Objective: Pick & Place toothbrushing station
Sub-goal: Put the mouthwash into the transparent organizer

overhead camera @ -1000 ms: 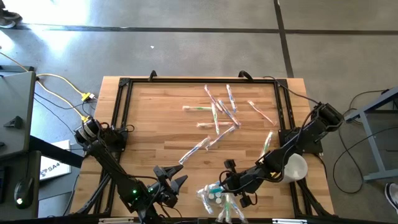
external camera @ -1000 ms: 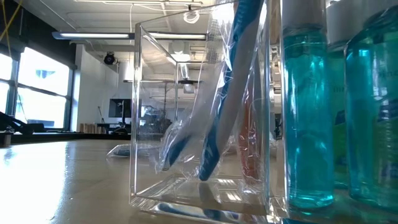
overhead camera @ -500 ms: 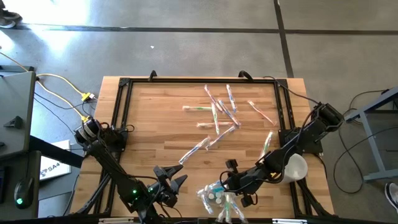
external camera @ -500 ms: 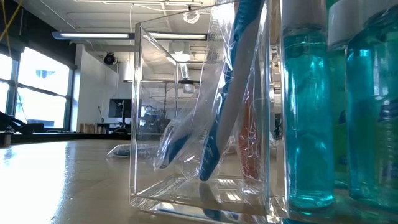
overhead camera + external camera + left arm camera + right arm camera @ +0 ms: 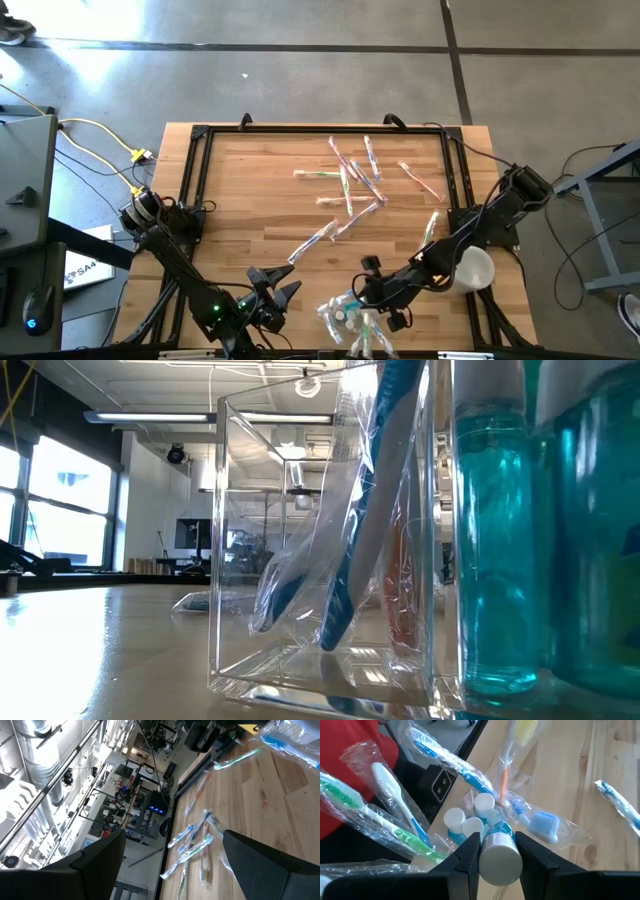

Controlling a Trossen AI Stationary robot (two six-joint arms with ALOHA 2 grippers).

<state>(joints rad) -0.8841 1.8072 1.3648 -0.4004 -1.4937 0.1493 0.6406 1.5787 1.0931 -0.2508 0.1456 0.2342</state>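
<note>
A clear box (image 5: 300,540) at the table's near edge holds several wrapped toothbrushes (image 5: 395,825), which lean against its walls. Small teal bottles with white caps (image 5: 470,822) stand beside them. My right gripper (image 5: 356,298) is over this cluster, shut on another teal bottle (image 5: 500,855). More wrapped toothbrushes (image 5: 350,185) lie loose on the wood toward the far side. My left gripper (image 5: 285,292) is open near the near edge, left of the box, with nothing between its fingers (image 5: 100,865). My right gripper pinches the bottle's white-capped end (image 5: 501,862) between its two fingers (image 5: 470,855). It comes slanting down from the table's right side, and the bottle lies along the fingers. The cap end faces the wrist and the teal body (image 5: 501,829) points at the standing bottles.
A white cup (image 5: 474,268) sits at the table's right edge under the right arm. A black frame (image 5: 195,180) borders the wooden top. Bare wood lies on the left half between the loose toothbrushes and the left gripper.
In the low view, the teal bottle at the right edge has edged toward the bottle standing beside it and now looms larger. My right gripper stays shut on its bottle.
</note>
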